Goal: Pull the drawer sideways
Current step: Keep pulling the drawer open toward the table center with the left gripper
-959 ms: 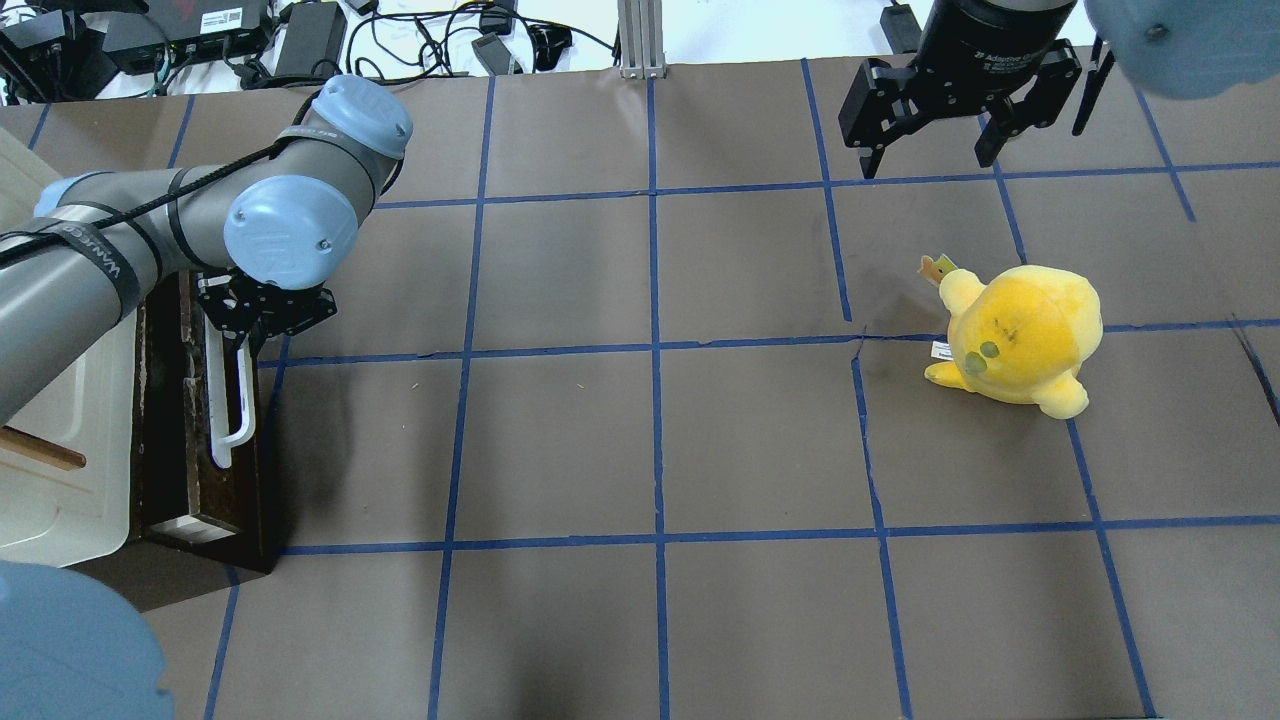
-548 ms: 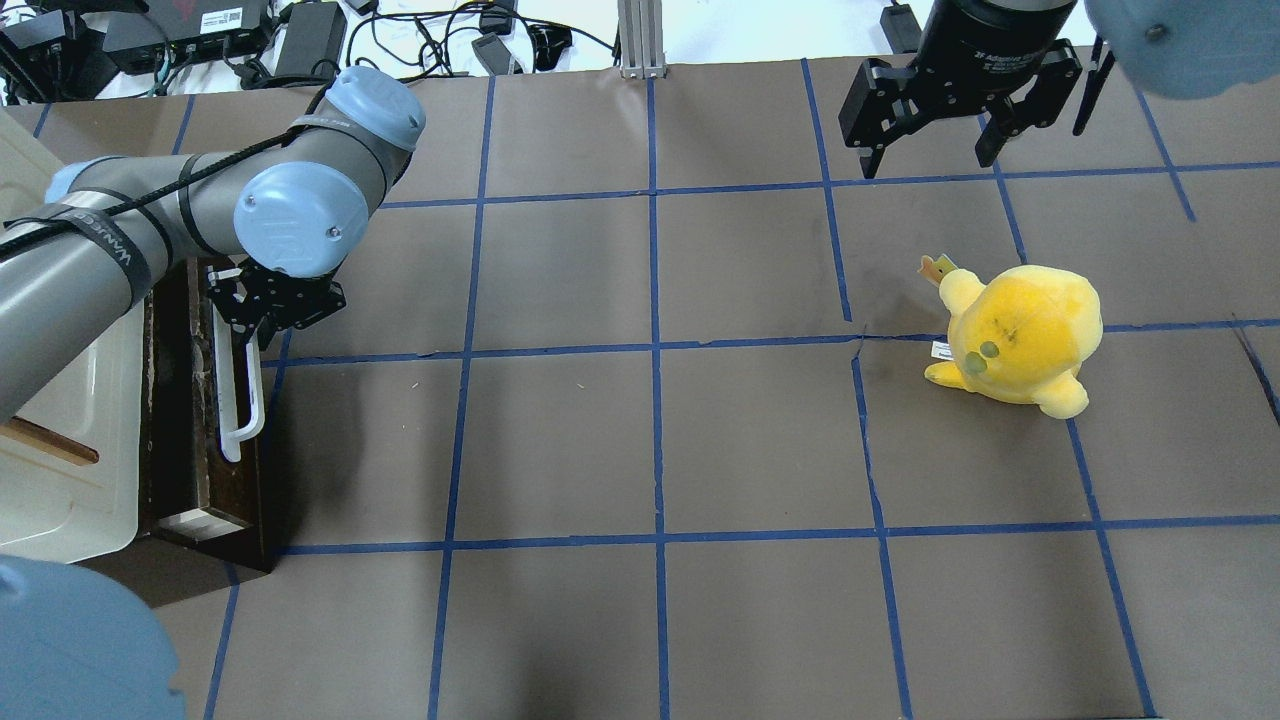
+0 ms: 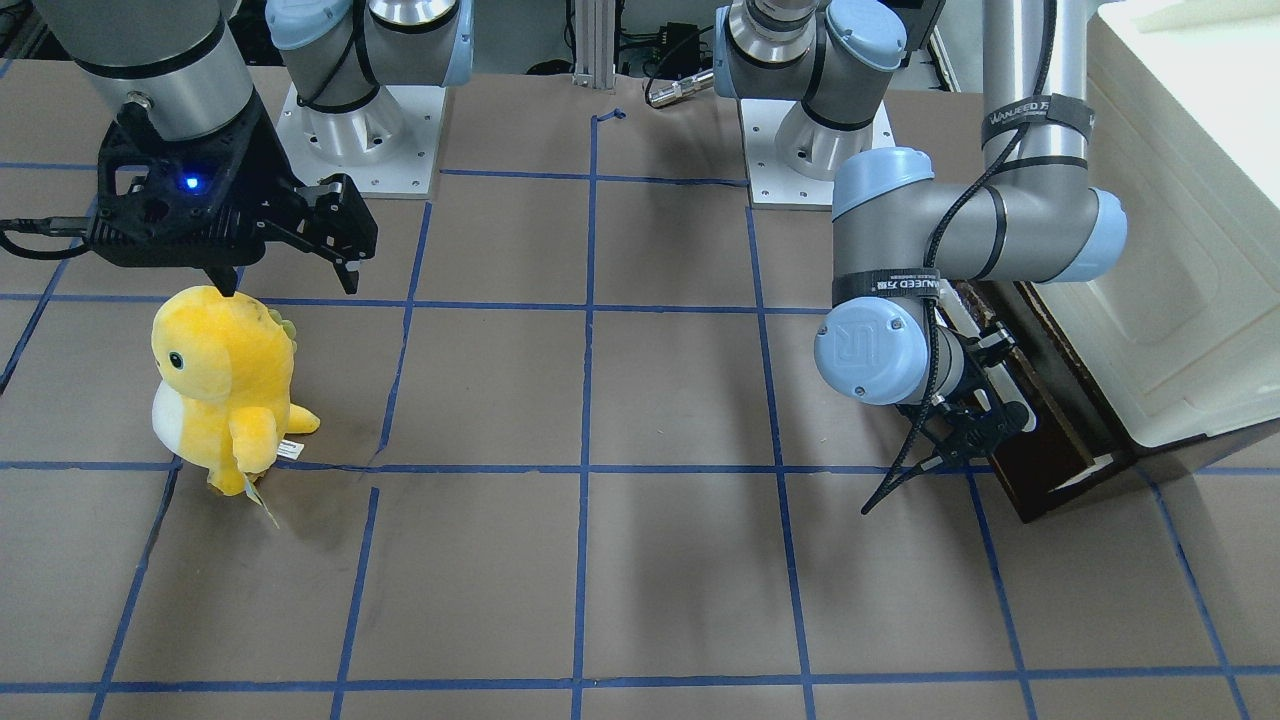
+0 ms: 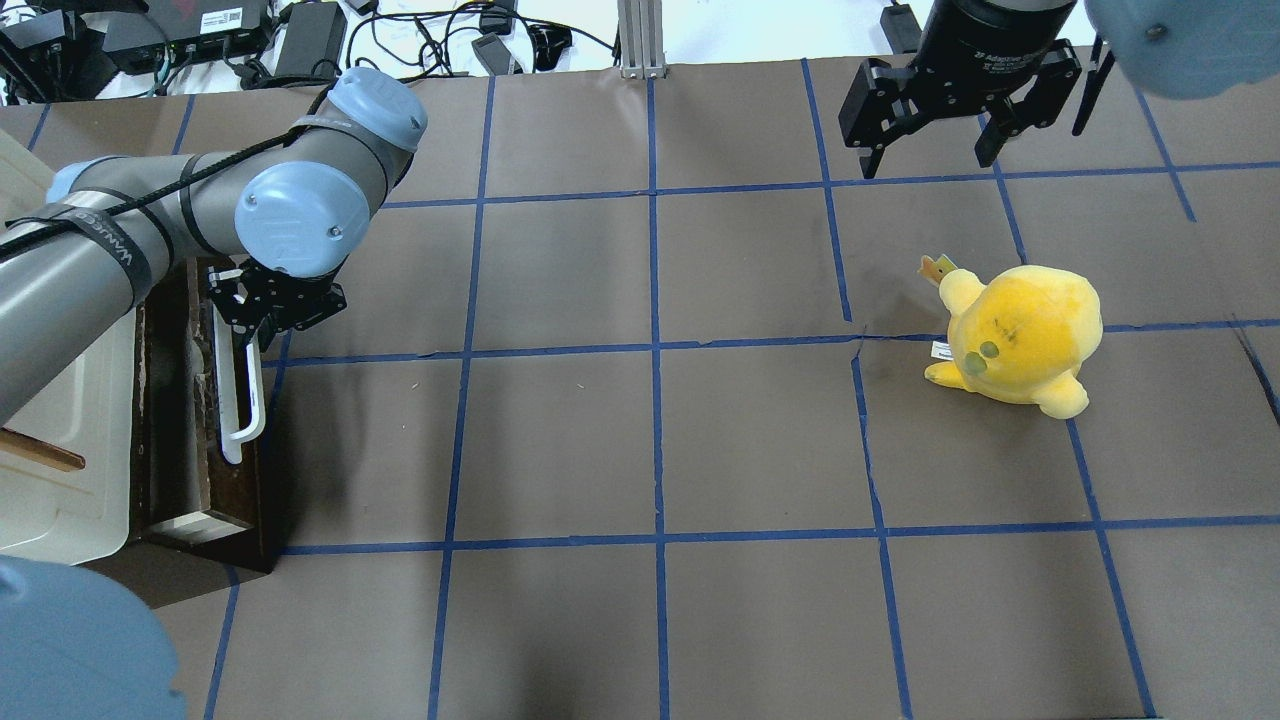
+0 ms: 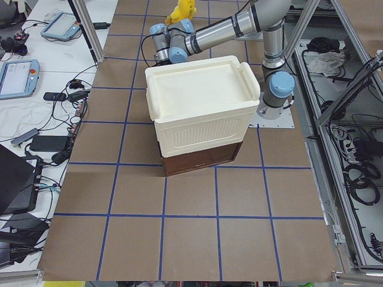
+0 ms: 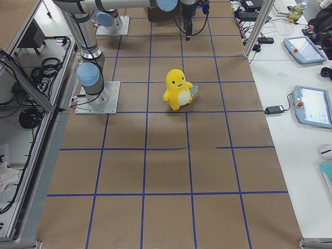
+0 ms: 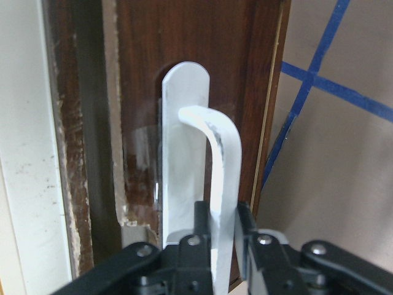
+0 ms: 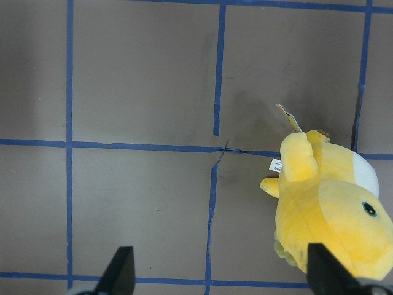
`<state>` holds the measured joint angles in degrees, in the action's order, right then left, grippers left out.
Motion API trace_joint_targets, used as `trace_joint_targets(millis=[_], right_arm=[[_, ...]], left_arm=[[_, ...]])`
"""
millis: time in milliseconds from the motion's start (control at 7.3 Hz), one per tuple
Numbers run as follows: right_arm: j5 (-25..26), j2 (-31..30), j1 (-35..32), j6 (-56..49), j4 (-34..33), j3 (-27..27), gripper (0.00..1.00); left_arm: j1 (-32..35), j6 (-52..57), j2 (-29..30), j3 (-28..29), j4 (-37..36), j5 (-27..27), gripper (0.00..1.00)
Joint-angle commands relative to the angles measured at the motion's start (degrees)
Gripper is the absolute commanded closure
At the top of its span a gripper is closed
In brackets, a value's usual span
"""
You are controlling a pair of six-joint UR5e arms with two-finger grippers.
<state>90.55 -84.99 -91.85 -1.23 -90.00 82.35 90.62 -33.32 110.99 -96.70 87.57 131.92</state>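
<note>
The drawer's dark brown front [image 4: 190, 420] stands at the table's left edge, under the cream-white box. Its long white handle [image 4: 243, 395] runs along the front. My left gripper [image 4: 252, 325] is shut on the handle's far end. In the left wrist view the black fingers [image 7: 199, 224] clamp the white bar [image 7: 224, 160] from both sides. In the front-facing view the left gripper [image 3: 985, 425] sits against the drawer front [image 3: 1045, 450]. My right gripper [image 4: 930, 150] hangs open and empty above the far right of the table.
The cream-white plastic box [image 4: 60, 440] sits on the brown cabinet [image 5: 200, 158]. A yellow plush toy [image 4: 1020, 335] stands at the right, below my right gripper [image 3: 285, 275]. Cables and power bricks [image 4: 300, 40] lie beyond the table's far edge.
My left arm's wrist and elbow have shifted right and toward the far side. The white handle has moved slightly right with the gripper. The right arm has not moved.
</note>
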Motion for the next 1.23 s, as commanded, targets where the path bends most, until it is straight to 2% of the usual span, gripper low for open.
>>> trace_joint_targets(millis=[0, 1096], right_arm=[[0.0, 0.0, 0.0, 0.0, 0.0, 0.0, 0.00], [0.0, 0.0, 0.0, 0.0, 0.0, 0.0, 0.00]], left_arm=[[0.0, 0.0, 0.1, 0.0, 0.1, -0.1, 1.00], [1.9, -2.6, 0.9, 1.6, 1.3, -1.7, 1.00]])
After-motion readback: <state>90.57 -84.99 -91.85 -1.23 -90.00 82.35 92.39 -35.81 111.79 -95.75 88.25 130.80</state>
